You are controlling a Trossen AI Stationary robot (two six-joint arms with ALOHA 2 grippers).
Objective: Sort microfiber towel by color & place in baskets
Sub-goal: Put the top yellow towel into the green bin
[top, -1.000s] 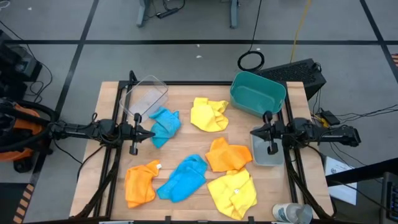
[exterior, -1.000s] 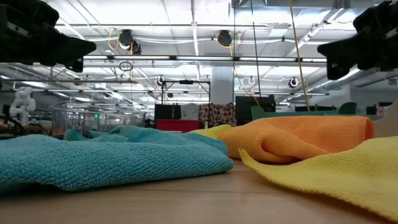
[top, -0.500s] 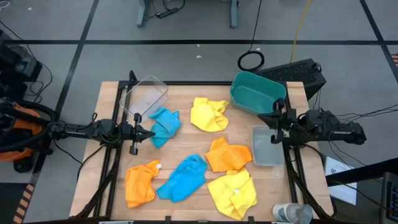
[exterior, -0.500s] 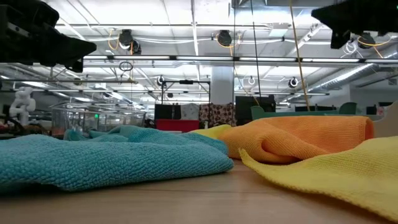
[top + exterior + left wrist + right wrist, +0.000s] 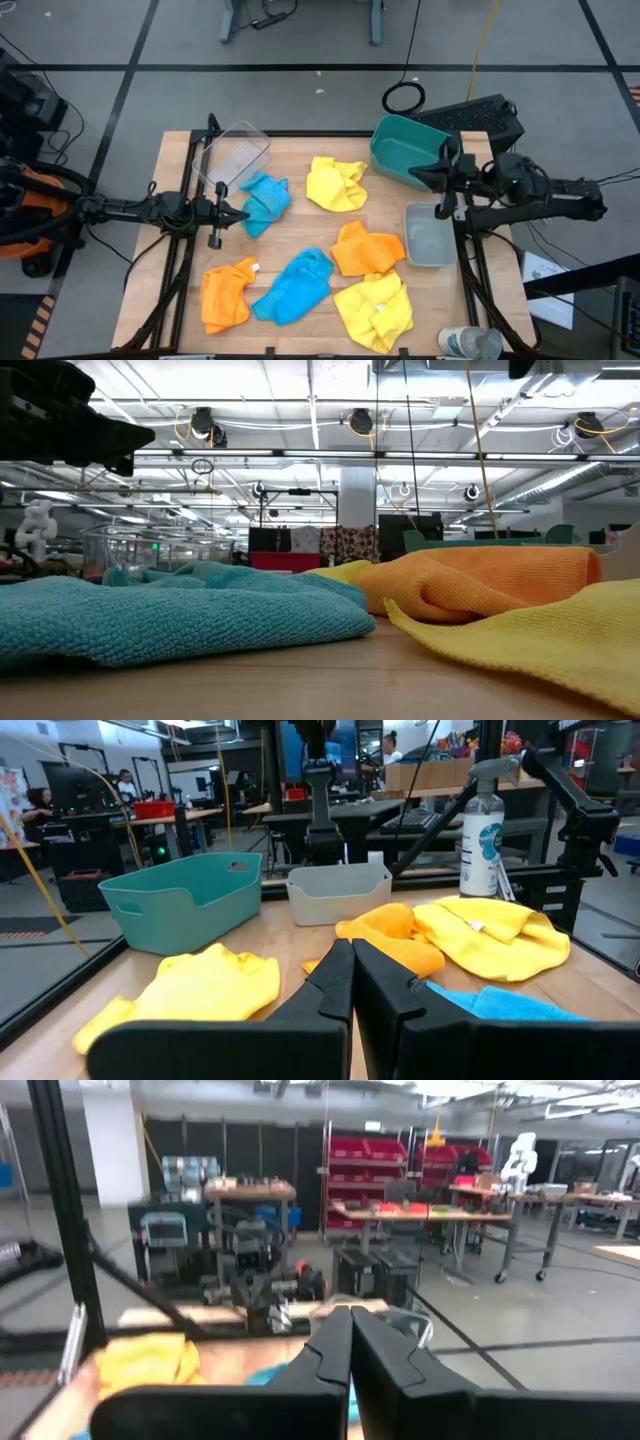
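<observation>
Six towels lie loose on the wooden table: a blue towel (image 5: 266, 200), a yellow towel (image 5: 336, 184), an orange towel (image 5: 366, 250), a second blue towel (image 5: 295, 287), a second orange towel (image 5: 225, 293) and a second yellow towel (image 5: 375, 310). The clear bin (image 5: 235, 155) stands far left, the teal bin (image 5: 413, 150) far right, and the grey bin (image 5: 428, 235) at the right edge. My left gripper (image 5: 240, 213) hovers shut beside the far blue towel, touching nothing. My right gripper (image 5: 415, 175) is shut and raised above the teal bin's near rim.
A spray bottle (image 5: 468, 343) stands at the table's near right corner. A dark keyboard-like block (image 5: 480, 115) and a cable coil (image 5: 403, 98) lie on the floor beyond the far edge. Bare wood shows between the far towels and the near ones.
My right gripper has risen and swung toward the far edge, from over the grey bin to over the teal bin's near rim. It has left the top of the low view. The towels and bins have stayed where they were.
</observation>
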